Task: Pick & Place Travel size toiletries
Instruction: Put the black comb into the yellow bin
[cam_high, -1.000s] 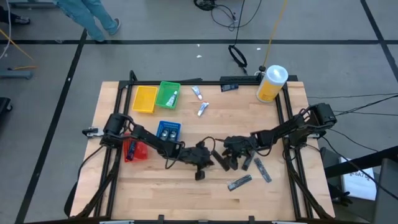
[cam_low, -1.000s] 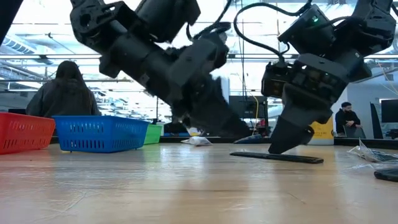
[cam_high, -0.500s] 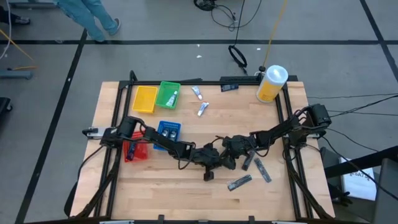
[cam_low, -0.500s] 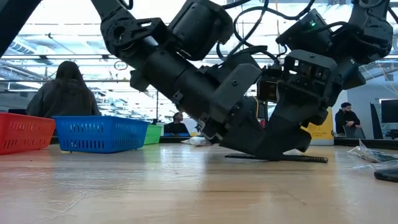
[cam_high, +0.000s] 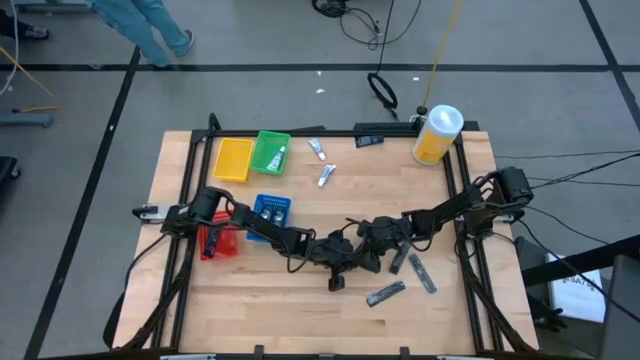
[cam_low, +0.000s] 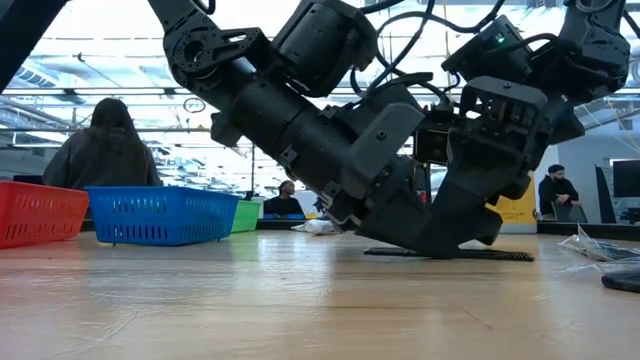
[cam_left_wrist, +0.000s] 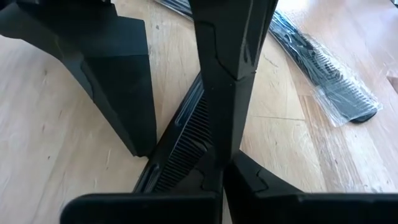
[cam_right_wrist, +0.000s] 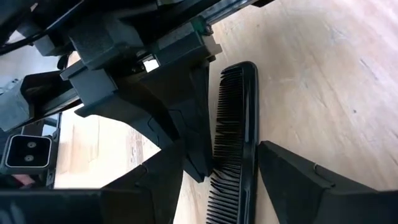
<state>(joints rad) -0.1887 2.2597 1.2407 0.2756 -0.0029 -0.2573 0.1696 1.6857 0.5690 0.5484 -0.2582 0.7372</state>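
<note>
At mid-bench (cam_high: 300, 310), your left end effector (cam_high: 352, 259) and right end effector (cam_high: 371, 240) meet low over one black comb (cam_right_wrist: 235, 134) lying flat on the wood. Both sets of fingers stand apart, straddling it. You have a second, wrapped comb (cam_left_wrist: 323, 71) just beside them.

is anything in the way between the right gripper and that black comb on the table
Yes: the left gripper. In the right wrist view the black comb lies flat between the right gripper's open fingers, but one left finger is planted against the comb's teeth side inside that gap. The high view shows both grippers crowded together mid-table.
</note>
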